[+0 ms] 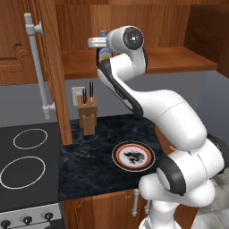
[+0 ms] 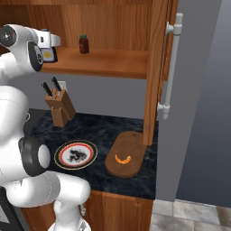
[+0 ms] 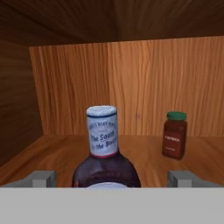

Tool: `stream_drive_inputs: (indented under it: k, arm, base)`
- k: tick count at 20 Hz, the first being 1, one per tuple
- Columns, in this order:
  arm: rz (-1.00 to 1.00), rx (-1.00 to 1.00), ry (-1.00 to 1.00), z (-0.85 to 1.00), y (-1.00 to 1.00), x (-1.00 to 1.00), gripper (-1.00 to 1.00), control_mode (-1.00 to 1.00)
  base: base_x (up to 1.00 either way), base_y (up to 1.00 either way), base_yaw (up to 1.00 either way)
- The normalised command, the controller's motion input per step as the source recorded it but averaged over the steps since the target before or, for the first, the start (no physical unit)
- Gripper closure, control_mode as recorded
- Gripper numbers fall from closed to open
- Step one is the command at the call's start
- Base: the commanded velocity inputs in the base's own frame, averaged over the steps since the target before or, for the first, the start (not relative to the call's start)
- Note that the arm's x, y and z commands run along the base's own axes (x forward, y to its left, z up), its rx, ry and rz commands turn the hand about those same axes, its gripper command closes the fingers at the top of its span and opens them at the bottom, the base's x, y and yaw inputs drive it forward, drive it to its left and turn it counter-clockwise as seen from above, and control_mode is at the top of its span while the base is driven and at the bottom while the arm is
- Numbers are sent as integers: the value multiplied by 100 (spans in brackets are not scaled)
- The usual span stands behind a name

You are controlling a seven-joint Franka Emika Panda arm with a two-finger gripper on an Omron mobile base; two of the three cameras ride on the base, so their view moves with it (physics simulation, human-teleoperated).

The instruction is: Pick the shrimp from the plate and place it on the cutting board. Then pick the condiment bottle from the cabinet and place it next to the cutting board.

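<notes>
The condiment bottle, dark brown-red with a pale labelled neck, stands on the cabinet shelf. It sits between the two fingertips of my gripper, whose jaws stand wide, a gap on each side of the bottle. From the right base view the bottle's yellow label shows beside my hand. The small orange shrimp lies on the brown cutting board at the counter's right end. To its left sits the plate, white with a red and black rim, with nothing on it; it also shows as the plate.
A squat red jar stands on the shelf to the right of the bottle, also seen as the jar. A knife block stands on the dark counter below. Both cabinet doors are open, long white handles. A stovetop lies left.
</notes>
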Motion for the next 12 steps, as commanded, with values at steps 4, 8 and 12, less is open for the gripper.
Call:
stream_drive_inputs:
  k: [4, 8, 12]
  arm:
    - [0, 0, 0, 0, 0, 16, -100, -100]
    - [0, 0, 0, 0, 1, 16, -100, -100]
    - [0, 0, 0, 0, 4, 15, -100, -100]
  base:
    - [0, 0, 0]
    - [0, 0, 0]
    - [0, 0, 0]
